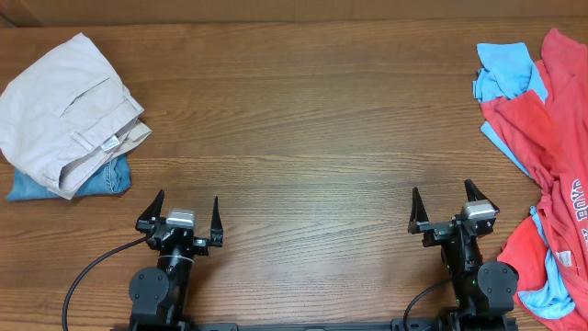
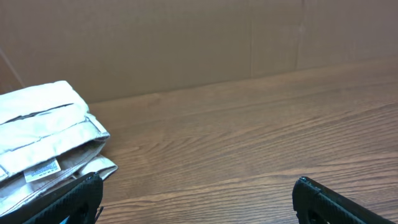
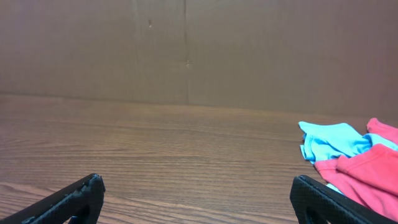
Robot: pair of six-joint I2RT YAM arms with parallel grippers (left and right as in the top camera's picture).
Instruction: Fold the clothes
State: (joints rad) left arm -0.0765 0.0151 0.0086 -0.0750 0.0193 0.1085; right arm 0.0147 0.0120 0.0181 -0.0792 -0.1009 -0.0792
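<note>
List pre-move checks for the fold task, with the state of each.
1. Left gripper open, holding nothing: ok.
2. Right gripper open, holding nothing: ok.
3. Trousers folded, stacked on the jeans at far left: ok.
4. Middle of the table free as a folding area: ok.
5. Pile of red and blue clothes at the right edge folded: not ok, crumpled.
6. Number of garments in the pile: cannot tell, they overlap.
</note>
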